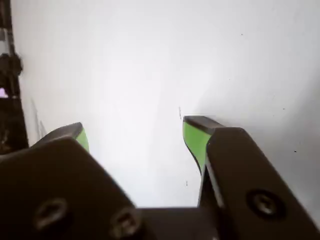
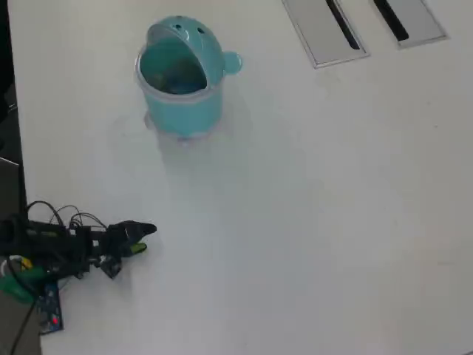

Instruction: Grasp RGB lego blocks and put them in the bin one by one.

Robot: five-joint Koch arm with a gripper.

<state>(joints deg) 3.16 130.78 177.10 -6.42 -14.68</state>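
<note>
Arm low at the table's left edge, bin well away — no readable writing anywhere.

In the wrist view the gripper point(image 1: 135, 135) has its green-padded jaws spread apart over bare white table point(image 1: 150, 60), nothing between them. In the overhead view the gripper point(image 2: 144, 238) sits lower left, while the teal bin point(image 2: 181, 103) stands upright well above it — no loose lego blocks show on the table.

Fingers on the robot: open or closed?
Open. In the wrist view the two green-tipped fingers stand wide apart, with only bare white table between them.
</note>
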